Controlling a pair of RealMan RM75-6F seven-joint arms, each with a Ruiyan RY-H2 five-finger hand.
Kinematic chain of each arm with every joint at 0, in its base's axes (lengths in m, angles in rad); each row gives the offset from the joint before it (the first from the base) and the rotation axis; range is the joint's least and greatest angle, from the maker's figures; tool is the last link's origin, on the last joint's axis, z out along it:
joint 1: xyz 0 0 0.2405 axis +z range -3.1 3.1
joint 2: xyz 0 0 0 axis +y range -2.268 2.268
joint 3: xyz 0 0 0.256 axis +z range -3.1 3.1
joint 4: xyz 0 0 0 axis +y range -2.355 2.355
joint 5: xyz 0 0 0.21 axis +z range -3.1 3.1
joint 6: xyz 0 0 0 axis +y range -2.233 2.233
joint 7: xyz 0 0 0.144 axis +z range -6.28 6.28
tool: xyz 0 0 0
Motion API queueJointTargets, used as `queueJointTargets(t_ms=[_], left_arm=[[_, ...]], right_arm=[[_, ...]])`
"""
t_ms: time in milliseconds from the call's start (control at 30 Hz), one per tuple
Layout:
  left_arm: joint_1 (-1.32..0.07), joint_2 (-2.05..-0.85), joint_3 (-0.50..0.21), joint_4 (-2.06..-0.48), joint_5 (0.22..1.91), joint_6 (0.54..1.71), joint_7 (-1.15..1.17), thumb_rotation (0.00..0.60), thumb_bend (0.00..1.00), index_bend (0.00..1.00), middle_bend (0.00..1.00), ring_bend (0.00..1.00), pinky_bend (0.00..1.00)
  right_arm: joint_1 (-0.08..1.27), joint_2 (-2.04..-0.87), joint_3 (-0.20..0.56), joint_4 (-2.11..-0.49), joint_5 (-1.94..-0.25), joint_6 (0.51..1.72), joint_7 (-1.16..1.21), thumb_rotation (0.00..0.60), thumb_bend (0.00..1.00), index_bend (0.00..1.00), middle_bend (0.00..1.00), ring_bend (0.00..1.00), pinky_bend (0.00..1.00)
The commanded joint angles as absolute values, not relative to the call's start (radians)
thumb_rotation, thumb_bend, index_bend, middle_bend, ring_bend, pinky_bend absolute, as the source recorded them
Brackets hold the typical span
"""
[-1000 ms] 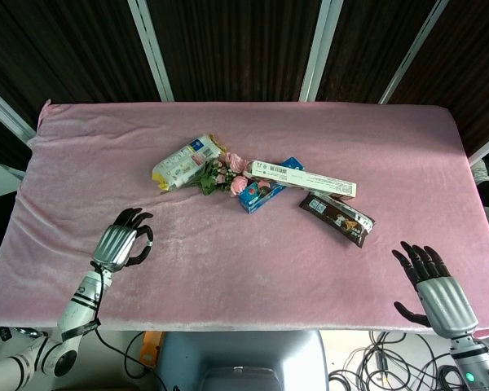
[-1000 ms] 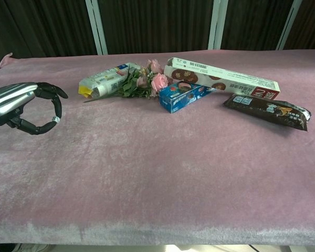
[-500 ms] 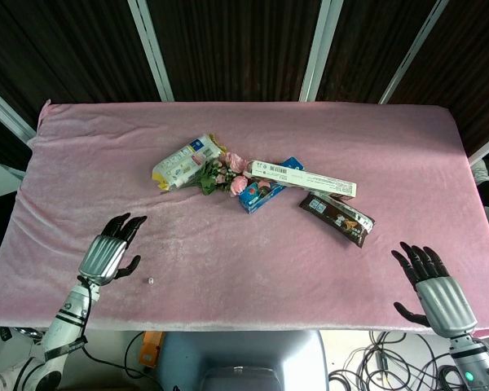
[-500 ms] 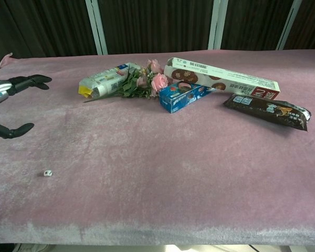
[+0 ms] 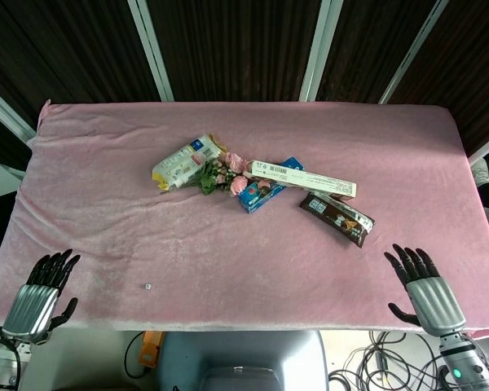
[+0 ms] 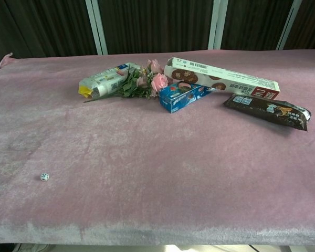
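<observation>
A tiny white die point(image 5: 147, 286) point(image 6: 44, 177) lies alone on the pink cloth near the front left. My left hand point(image 5: 39, 297) hangs at the table's front left corner, fingers spread, holding nothing; the chest view does not show it. At the front right edge my right hand point(image 5: 421, 291) stays with its fingers apart, empty, short of a dark brown snack bar point(image 5: 337, 217) point(image 6: 267, 111).
Mid-table lie a cream and yellow packet point(image 5: 183, 161) point(image 6: 101, 81), pink roses point(image 5: 228, 172) point(image 6: 147, 80), a blue biscuit box point(image 5: 267, 186) point(image 6: 185, 94) and a long white biscuit box point(image 5: 304, 177) point(image 6: 222, 78). The pink cloth point(image 5: 253, 252) covers the table; dark panels stand behind.
My left hand let go of the small die, which now rests on the cloth, and drew back toward the front left corner, out of the chest view. The right hand barely shifted.
</observation>
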State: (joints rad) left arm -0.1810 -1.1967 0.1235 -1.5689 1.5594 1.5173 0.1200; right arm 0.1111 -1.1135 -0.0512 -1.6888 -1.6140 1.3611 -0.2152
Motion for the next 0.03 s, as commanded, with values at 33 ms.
queueJointTargets(t_ms=[33], left_arm=[[-0.169,-1.196,0.106,-1.566,1.566,1.516,0.114,0.600,0.39,0.00,0.00,0.00,0.07]], right_arm=[[0.112,-1.116,-0.052,-1.686,-1.612,1.358,-0.220,0.600,0.34,0.00,0.00,0.00,0.00]])
